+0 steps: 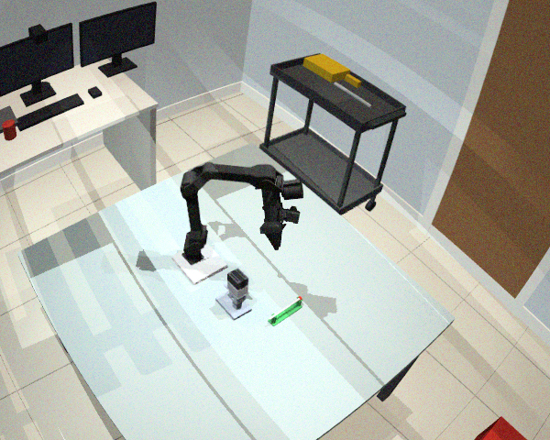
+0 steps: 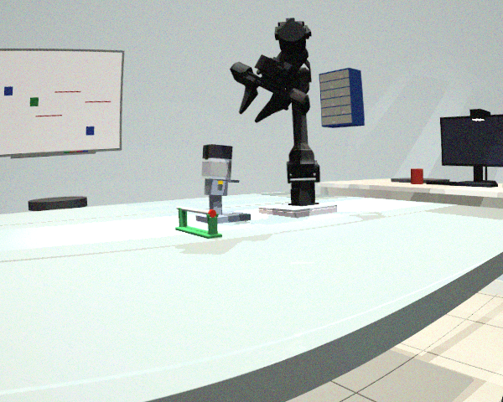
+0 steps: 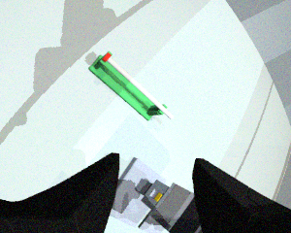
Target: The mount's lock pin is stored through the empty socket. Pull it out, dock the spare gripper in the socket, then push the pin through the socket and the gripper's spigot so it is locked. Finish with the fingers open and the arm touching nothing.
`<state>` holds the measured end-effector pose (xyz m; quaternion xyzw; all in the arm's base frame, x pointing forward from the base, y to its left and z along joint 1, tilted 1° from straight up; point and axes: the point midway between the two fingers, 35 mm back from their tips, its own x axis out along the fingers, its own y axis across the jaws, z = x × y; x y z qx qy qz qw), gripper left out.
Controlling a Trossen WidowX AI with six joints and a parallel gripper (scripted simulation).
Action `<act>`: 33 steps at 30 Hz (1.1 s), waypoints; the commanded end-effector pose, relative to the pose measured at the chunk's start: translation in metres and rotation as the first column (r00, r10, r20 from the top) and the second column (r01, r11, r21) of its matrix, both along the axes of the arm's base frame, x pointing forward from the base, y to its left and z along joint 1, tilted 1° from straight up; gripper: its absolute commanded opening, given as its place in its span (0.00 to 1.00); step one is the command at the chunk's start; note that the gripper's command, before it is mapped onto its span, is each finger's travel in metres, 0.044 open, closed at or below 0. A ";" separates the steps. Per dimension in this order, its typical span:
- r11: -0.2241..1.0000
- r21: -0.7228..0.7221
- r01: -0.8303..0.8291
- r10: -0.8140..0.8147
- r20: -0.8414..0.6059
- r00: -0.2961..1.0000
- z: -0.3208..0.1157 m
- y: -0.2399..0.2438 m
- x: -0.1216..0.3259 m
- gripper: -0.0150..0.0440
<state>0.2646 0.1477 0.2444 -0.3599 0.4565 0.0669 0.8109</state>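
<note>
My gripper (image 1: 276, 244) (image 2: 249, 116) (image 3: 156, 165) is partly open and empty, pointing down, high above the table. The dark-topped grey block, apparently the spare gripper (image 1: 237, 280) (image 2: 217, 167) (image 3: 177, 203), stands upright over a grey base plate (image 1: 225, 304) (image 2: 241, 217) (image 3: 136, 170). A yellow mark (image 2: 220, 182) (image 3: 158, 196) and a thin dark bar (image 2: 234, 180) show at its lower part. Whether a pin passes through there cannot be told. A white pin (image 1: 285, 308) (image 2: 195, 210) (image 3: 136, 83) with a red head rests across the two posts of a green stand (image 1: 287, 313) (image 2: 195, 232) (image 3: 121, 91), apart from the block.
The arm's white base plate (image 1: 200, 271) (image 2: 297, 211) lies behind the grey base plate. A desk with monitors (image 1: 33, 59) (image 2: 477, 140) and a dark cart (image 1: 323, 159) stand beyond the table (image 1: 209, 369) (image 2: 243, 302).
</note>
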 end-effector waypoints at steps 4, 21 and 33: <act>0.912 -0.141 -0.386 0.295 -0.427 0.855 -0.031 -0.009 0.079 0.56; 0.728 0.026 -0.685 0.528 -0.658 0.537 -0.077 -0.035 0.132 0.56; 0.710 0.018 -0.704 0.522 -0.685 0.509 -0.107 -0.035 0.136 0.56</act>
